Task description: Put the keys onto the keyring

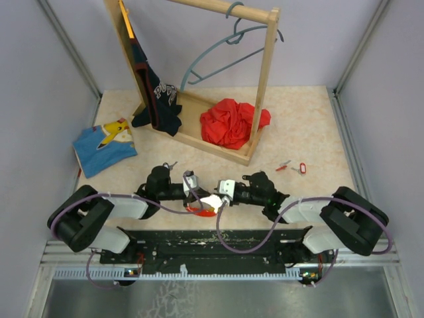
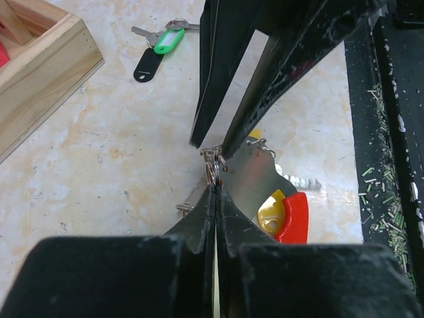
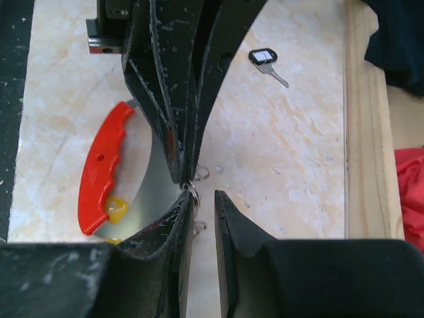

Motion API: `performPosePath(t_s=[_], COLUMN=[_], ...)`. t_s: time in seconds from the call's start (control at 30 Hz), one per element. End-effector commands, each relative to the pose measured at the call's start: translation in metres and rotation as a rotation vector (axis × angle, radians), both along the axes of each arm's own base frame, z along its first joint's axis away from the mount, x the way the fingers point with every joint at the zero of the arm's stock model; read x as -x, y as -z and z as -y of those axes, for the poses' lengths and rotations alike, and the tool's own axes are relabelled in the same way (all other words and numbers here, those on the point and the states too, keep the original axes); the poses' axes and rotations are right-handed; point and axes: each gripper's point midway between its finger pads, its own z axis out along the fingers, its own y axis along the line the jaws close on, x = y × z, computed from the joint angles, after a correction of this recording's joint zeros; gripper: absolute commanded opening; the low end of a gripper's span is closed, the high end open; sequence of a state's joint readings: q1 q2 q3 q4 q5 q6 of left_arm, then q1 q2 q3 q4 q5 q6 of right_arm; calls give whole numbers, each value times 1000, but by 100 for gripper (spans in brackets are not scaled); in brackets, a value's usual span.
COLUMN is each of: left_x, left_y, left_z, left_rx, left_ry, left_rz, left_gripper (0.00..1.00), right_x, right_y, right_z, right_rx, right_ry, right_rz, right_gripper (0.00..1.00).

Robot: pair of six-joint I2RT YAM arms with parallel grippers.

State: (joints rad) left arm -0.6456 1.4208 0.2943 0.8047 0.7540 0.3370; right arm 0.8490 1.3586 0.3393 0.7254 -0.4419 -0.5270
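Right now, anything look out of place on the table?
Keys lie scattered: red-tagged keys far right, a black-tagged key left of centre. Red cloth is crumpled in the rack while the hanger hangs bare.

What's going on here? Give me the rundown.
Both arms meet over the keyring at the near edge of the table. The left gripper is shut on its small silver ring; the right gripper is open, its fingertips at that ring. No key is held: a green-tagged key and a red-headed key lie loose on the table.
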Motion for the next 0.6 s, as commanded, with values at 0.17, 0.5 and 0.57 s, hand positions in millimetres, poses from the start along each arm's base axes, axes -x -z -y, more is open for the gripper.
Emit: performPosePath(t_s=[0.17,0.5,0.57], left_x=[0,0,0], left_y=[-10,-11,-11], left_z=[2,1,1], left_rx=[35,35,35], left_ry=[0,-5,-8], left_rz=[34,31,31], left_gripper=[0,0,0], right_x=[-17,-4,-4], right_y=[-20,-13,-14], right_z=[11,1,1], right_rx=[-78,-60,-58], right_ry=[77,-16,-18], right_rz=[48,-11,-14], right_gripper=[20,20,20])
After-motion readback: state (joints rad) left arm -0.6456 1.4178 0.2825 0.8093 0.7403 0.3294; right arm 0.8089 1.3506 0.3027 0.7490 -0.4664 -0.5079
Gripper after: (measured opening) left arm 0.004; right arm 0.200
